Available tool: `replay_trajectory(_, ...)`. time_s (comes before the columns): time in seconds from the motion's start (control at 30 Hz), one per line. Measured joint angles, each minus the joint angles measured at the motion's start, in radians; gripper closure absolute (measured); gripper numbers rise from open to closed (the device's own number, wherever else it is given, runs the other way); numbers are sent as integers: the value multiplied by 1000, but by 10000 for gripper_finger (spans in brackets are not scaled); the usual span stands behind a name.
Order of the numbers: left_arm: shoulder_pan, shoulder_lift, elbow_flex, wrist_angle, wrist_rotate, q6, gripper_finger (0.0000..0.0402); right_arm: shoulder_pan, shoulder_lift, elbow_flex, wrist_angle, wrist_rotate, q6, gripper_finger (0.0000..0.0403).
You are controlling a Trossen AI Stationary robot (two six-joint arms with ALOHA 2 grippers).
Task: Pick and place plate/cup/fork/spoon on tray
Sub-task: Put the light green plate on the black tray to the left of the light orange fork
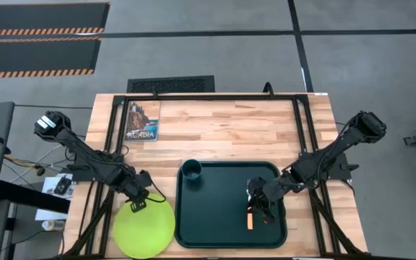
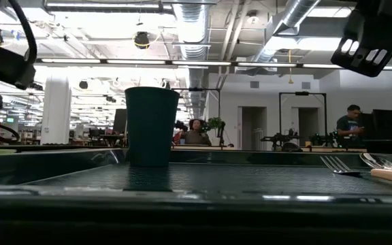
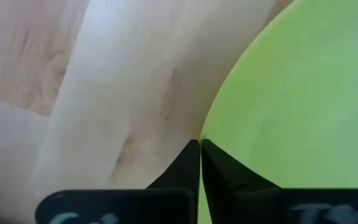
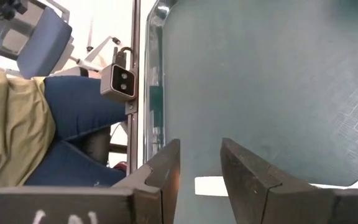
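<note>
The dark green tray lies at the table's near middle. The teal cup stands upright in its far left corner and also shows in the low view. The fork and the spoon lie on the tray's right part, and an orange handle shows there. The lime-green plate lies flat on the table left of the tray. My left gripper is shut at the plate's far rim. My right gripper hangs open and empty above the tray, over the fork and spoon. My left gripper hovers over the plate's far rim with nothing between its two fingers, one finger over the wood and one over the plate's face. The fingers point almost straight down. The plate lies flat on the table.
A picture card lies at the table's far left. The plate sits close to the table's near edge. A seated person's legs show past the table's edge in the right wrist view. People stand far off in the room.
</note>
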Motion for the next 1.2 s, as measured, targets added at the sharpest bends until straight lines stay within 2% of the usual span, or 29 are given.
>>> replay_trajectory(0.1, 0, 0, 17, -8, -8, -20, 400, 0, 0, 0, 0, 1, 0, 262)
replay_trajectory(0.2, 0, 0, 44, -16, -5, -24, 381, 0, 0, 0, 0, 3, -1, 262)
replay_trajectory(0.4, 0, -1, 75, -40, 1, -21, 289, 0, 0, 0, 0, 25, -19, 262)
replay_trajectory(0.53, -3, -2, 52, -55, 73, -25, 218, 0, 0, 0, 0, 25, -19, 262)
replay_trajectory(0.63, -4, -3, 7, -65, 102, -71, 190, 3, 0, 0, 0, 25, -19, 262)
replay_trajectory(0.83, -26, -98, -78, -44, 108, -144, 183, 38, 0, 0, 1, 70, -18, 262)
replay_trajectory(1.07, -53, -363, -173, 22, 56, -238, 182, 75, 0, 0, 2, 149, 8, 262)
replay_trajectory(1.2, -82, -494, -272, 93, 52, -335, 182, 87, 0, 0, 3, 153, 37, 262)
